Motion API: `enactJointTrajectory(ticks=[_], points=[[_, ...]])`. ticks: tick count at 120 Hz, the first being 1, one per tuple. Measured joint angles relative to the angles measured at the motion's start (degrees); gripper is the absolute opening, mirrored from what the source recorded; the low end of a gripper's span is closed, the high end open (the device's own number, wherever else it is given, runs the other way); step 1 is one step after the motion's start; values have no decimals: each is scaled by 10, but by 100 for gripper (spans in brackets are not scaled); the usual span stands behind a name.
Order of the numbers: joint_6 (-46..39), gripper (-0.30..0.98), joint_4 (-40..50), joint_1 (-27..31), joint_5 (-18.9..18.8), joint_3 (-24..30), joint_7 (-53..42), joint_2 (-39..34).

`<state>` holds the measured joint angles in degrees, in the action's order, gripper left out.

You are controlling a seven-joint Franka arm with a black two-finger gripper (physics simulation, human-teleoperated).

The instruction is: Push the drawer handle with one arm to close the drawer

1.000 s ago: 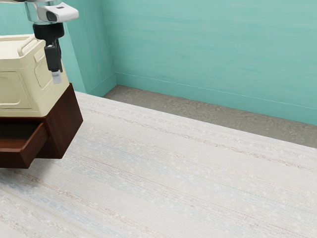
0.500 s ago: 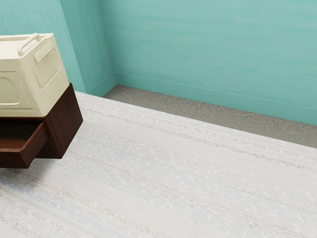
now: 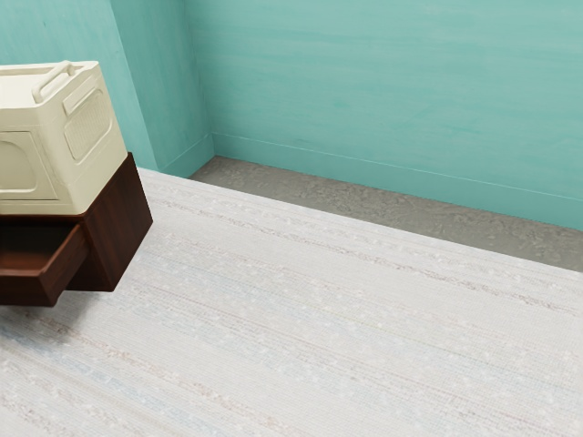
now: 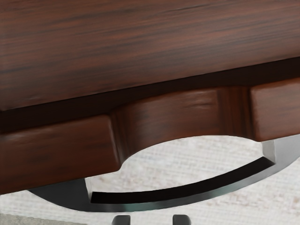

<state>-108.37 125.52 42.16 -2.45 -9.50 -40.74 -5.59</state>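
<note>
Have the gripper open, with two fingertips spread well apart near the outer edge of the arched grey metal handle. Cannot tell about contact there. Meet the handle first, bowed outward between fingertips and drawer front, and fixed to the wood at both ends. Past the handle, find the brown wooden drawer front, scooped in a smooth curve at its middle. Through the opening between scoop and handle, see pale woven cloth below. Beyond the drawer front, make out a dark, narrow band, then a broad brown wood-grain panel.

In the exterior view, find the wooden drawer at the exterior view's left, partly cut off by the picture's edge. See it standing open, out from the dark brown cabinet, with part of its hollow inside in sight. Above, resting on the cabinet, notice a cream storage crate with a raised carry handle on top and recessed panels in its sides. All around the cabinet's near side, see the same pale cloth, faintly striped, spreading toward the exterior view's right. Farther off, past the cloth's edge, see a strip of mottled grey floor, then teal walls meeting in a corner, with a baseboard along the bottom.
</note>
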Motion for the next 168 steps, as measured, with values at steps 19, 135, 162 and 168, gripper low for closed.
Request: enactJointTrajectory(ticks=[19, 135, 162, 168], points=[[-37, -4, 2, -1, -2, 8, 32, 13], [-171, -10, -24, 5, 0, 45, 112, 63], [-194, -10, -25, 13, 6, 53, 115, 65], [-197, -10, -25, 16, 9, 57, 116, 65]])
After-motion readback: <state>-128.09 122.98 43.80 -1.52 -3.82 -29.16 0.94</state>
